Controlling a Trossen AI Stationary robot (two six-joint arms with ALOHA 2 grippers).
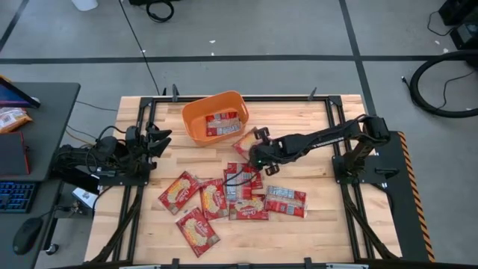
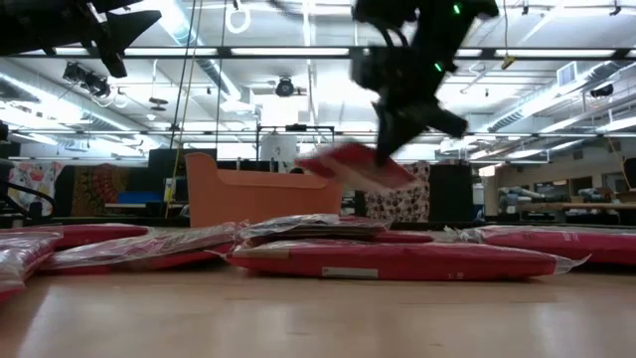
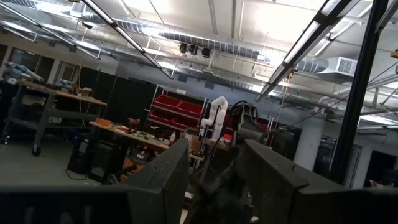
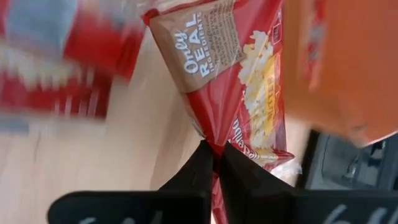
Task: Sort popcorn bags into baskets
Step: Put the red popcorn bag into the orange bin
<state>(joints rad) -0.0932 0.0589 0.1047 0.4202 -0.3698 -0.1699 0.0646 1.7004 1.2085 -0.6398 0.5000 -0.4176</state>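
Observation:
An orange basket (image 1: pixel 196 119) stands at the table's far middle with one red popcorn packet (image 1: pixel 224 123) lying inside; it also shows in the low view (image 2: pixel 248 194). Several more red packets (image 1: pixel 224 196) lie flat in a loose pile nearer the front. My right gripper (image 1: pixel 256 152) is just right of the basket, shut on one packet (image 1: pixel 245 142), and shows high in the low view (image 2: pixel 397 124). My left gripper (image 1: pixel 164 137) waits open at the table's left edge, raised and facing the room (image 3: pixel 214 162). My right gripper pinches one red packet between its two fingers at the packet's crimped end edge (image 4: pixel 214 142). The fingers come from the table's right, slanting down. The packet (image 2: pixel 353 167) is lifted clear of the pile, tilted, and reaches out past the fingertips toward the basket (image 4: pixel 336 62).
Bare wood lies along the near edge and on the table's right side. A dark metal frame borders the table. A desk with a keyboard and an orange-and-white snack bag (image 1: pixel 11 118) stands off the left side.

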